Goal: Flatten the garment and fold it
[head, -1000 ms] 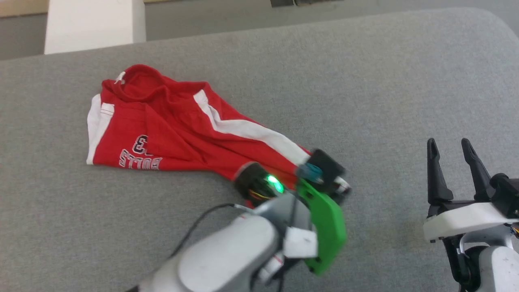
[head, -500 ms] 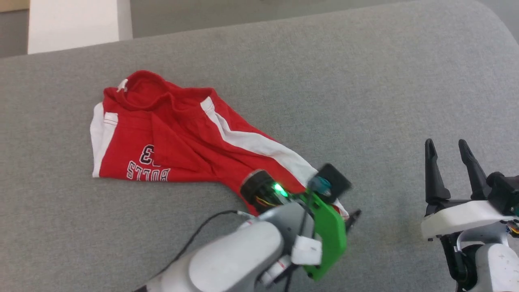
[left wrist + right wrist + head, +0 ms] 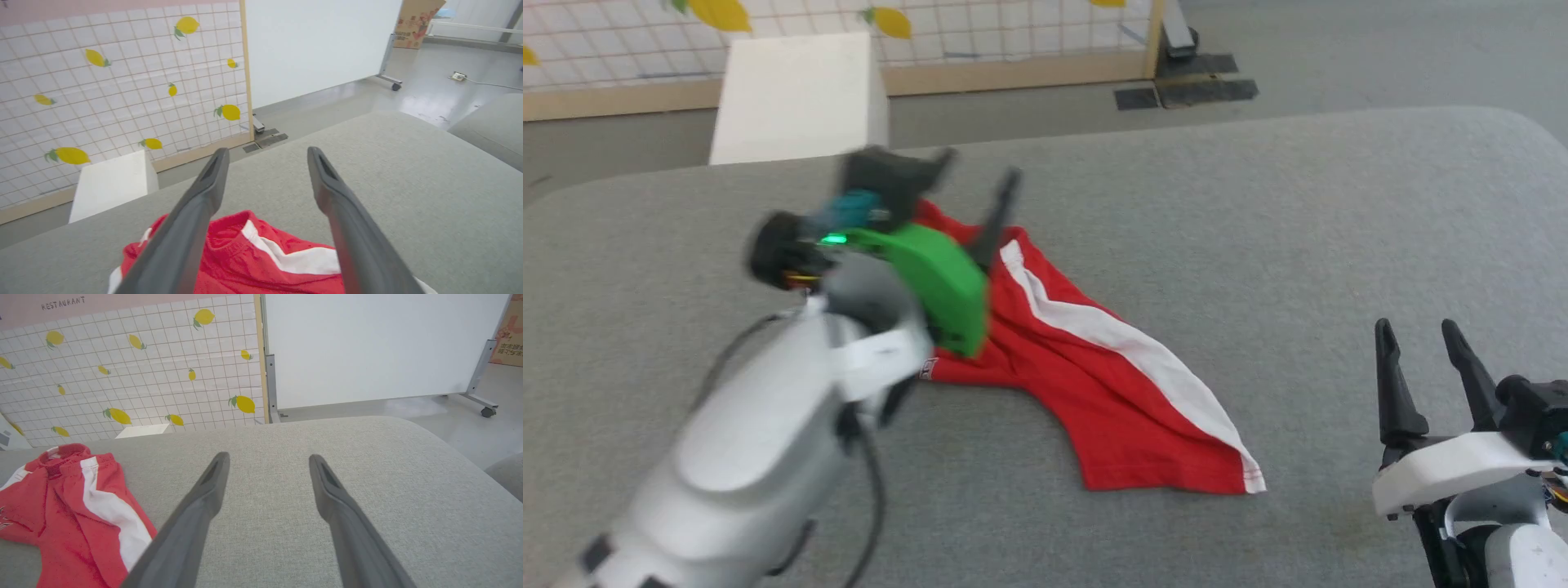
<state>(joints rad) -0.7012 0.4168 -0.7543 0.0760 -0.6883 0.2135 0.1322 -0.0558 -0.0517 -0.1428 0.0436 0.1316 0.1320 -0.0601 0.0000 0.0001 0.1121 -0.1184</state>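
One red garment (image 3: pixel 1111 384) is lying rumpled on the grey cushion (image 3: pixel 1258 204). My left claw (image 3: pixel 265 153) is hanging wide above it, seemingly not touching; my right claw (image 3: pixel 1414 327) is gaping well right of it. One white box (image 3: pixel 796 98) is standing beyond.

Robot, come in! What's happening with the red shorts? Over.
Left end effector open, hovering over the shorts. Right end effector open, off to the side. Shorts rumpled, not folded. Nothing blocking.

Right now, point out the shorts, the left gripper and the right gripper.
shorts (image 3: pixel 1119 408), head view, on the red fabric of the near leg.
left gripper (image 3: pixel 267 152), left wrist view, midway between its open fingertips.
right gripper (image 3: pixel 1415 328), head view, midway between its open fingertips.
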